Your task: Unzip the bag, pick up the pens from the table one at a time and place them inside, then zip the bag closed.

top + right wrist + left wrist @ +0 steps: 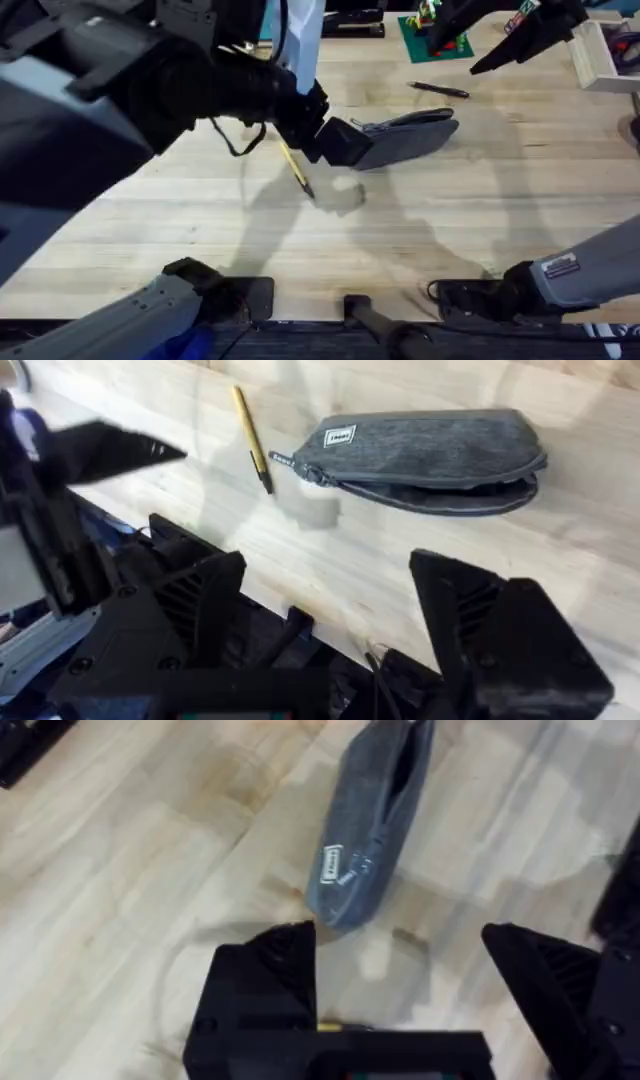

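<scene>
The slim yellow-tan pen with a dark tip (294, 166) lies on the light wooden plank bench (480, 220) just left of centre in the overhead frame — long axis running upper left to lower right, beside the already unzipped grey-blue fabric pouch (410, 135). The left pincer (335, 140) hangs over it, spread wide and empty — nearer than the right pincer (330, 600), also wide and empty.

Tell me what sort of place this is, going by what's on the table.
Probably a robotics lab or test bench rather than a home desk. A plank table holds a grey pencil pouch, a yellow pen and a black pen, with a green brick plate at the back.
</scene>
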`<state>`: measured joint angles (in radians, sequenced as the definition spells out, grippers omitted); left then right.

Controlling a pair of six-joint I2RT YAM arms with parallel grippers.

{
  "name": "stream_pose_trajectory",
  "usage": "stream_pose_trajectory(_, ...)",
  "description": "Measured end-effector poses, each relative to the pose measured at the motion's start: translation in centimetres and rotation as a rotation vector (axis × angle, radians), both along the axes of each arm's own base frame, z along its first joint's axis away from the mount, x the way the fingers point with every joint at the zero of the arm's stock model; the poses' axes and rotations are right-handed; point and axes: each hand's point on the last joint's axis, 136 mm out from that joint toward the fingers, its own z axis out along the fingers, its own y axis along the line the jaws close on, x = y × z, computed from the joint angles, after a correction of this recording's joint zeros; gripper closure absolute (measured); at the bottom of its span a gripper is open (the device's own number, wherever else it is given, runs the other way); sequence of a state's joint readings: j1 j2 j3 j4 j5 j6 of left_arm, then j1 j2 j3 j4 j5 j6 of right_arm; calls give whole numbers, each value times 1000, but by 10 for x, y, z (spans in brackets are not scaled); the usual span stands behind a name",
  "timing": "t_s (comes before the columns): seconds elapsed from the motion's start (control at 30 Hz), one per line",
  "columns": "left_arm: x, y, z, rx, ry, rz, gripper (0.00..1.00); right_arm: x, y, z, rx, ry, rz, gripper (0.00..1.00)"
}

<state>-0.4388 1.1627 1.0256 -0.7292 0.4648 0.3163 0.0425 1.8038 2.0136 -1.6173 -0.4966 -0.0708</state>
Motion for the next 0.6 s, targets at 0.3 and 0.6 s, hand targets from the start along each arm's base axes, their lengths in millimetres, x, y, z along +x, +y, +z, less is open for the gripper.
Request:
stream_pose_trajectory(0.3,-25,-9,8,-34,89,75,5,0,0,0,1,10,-16,4)
stream_pose_trajectory(0.6,-47,-20,-7,76,122,156,5,0,1,0,1,10,-15,4)
